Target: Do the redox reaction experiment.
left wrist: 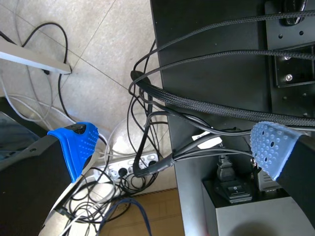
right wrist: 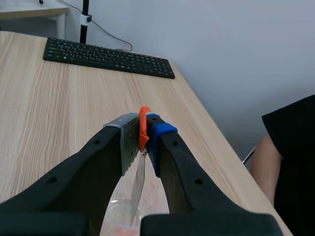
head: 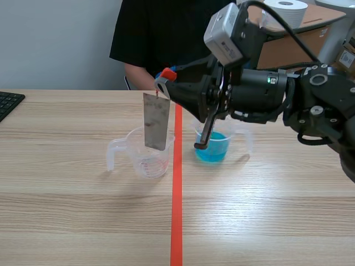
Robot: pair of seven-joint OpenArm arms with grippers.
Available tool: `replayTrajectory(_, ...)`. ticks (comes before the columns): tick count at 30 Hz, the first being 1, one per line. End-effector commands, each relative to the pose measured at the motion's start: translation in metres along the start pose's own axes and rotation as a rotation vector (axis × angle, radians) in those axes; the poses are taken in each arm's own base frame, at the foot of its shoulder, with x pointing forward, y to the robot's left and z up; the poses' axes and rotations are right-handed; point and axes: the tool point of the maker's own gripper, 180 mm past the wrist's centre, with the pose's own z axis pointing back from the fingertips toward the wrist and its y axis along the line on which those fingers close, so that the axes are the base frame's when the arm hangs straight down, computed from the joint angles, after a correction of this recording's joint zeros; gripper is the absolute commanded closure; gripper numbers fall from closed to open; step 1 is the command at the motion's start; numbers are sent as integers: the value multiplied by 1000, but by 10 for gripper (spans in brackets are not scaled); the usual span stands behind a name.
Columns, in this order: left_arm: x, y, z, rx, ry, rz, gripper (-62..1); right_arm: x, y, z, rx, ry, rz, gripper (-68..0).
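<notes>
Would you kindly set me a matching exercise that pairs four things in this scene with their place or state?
Things:
1. metal plate
2. clear jug
3. small beaker
4. keyboard

States:
A. holds blue liquid
B. lies flat on the table, far off to the left
C. clamped in the right gripper
D. see-through, no liquid showing

Pairs: 1-C, 2-D, 3-A, 4-B.

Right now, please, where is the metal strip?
Scene view: the metal strip hangs from the right gripper over the clear cup, left of the tape line.
</notes>
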Motion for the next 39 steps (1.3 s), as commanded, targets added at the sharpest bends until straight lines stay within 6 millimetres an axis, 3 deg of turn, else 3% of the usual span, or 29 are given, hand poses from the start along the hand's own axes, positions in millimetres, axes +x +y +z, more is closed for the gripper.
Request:
replayTrajectory(1, 1, 2, 3, -6, -4, -16, -623, 22, -12, 0, -18, -48, 35, -15)
replayTrajectory(3, 1, 2, 3, -6, -2, -18, -603, 29, -19, 2, -38, -44, 50, -15)
replayTrajectory(9, -2, 6, 7, -4, 7, -22, -354, 44, -44, 11, -114, -27, 81, -15)
replayTrajectory(12, -4, 7, 9, -5, 14, -29, -286, 47, -56, 18, -157, -6, 81, -15)
replayTrajectory(17, -3, 11, 13, -7, 1, -42, -231, 47, -78, 35, -234, 47, 56, -15)
replayTrajectory(23, -3, 12, 14, -9, 4, -49, -44, 46, -95, 57, -282, 84, 6, -15)
replayTrajectory(32, -4, 13, 14, -10, 14, -62, -40, 47, -102, 76, -285, 115, -15, -15)
replayTrajectory(39, -6, 17, 15, 9, 19, -75, -40, 47, -103, 80, -285, 126, -12, -15)
